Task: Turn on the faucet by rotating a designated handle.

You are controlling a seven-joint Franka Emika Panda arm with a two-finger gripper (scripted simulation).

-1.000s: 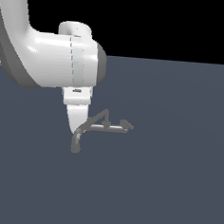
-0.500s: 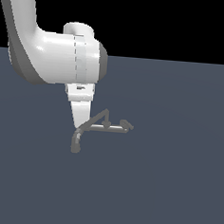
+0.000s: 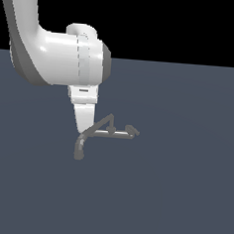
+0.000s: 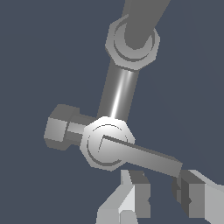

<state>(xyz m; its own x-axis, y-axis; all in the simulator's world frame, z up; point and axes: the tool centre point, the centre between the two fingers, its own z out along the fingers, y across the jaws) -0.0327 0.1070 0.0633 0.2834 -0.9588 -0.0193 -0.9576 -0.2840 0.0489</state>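
No writing, brand or label can be read on anything, and no containers show. The faucet stands on the dark grey floor, with its thick curved spout bending down at the exterior view's left and a shiny straight bar running to a hexagonal hub. A flat handle sticks out from that hub. The gripper sits just beside the faucet, its fingers narrowly apart, with the handle's tip near the gap; contact cannot be told. The white arm rises above the faucet.
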